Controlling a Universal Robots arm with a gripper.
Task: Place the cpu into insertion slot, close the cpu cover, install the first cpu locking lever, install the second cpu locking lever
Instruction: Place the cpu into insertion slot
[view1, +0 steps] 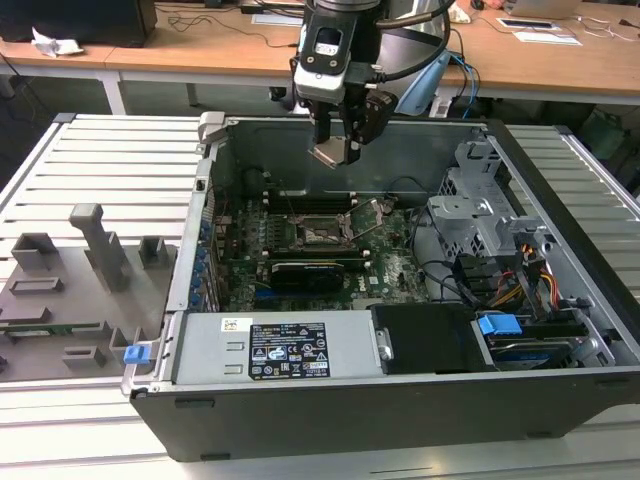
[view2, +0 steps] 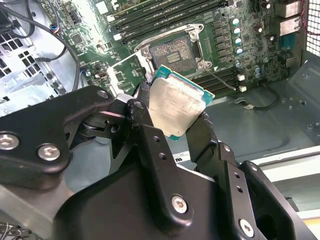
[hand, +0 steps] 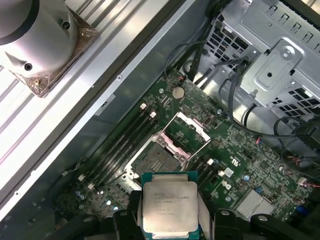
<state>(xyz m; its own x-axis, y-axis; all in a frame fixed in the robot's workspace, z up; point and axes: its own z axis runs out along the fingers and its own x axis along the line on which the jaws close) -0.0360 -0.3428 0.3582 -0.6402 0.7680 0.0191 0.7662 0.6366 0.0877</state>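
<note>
My gripper (view1: 338, 150) hangs above the open computer case, shut on the cpu (view1: 328, 153) by two of its edges. Both wrist views show the chip's dull silvery face (view2: 177, 102) (hand: 169, 202) between the black fingers (view2: 145, 125), tilted and well clear of the board. Below it lies the insertion slot (view1: 322, 233) (view2: 172, 50) (hand: 152, 159), a square silvery-framed socket with a bare grey pin field. The cpu cover (hand: 189, 131) (view2: 125, 75) is swung open, standing beside the socket.
Long memory slots (hand: 125, 145) run beside the socket. A long black card (view1: 305, 272) lies on the board nearer the power supply (view1: 285, 350). A metal drive cage (view1: 480, 200) and cables (view1: 450, 275) fill the exterior view's right. Grey fixtures (view1: 70, 290) sit outside the case.
</note>
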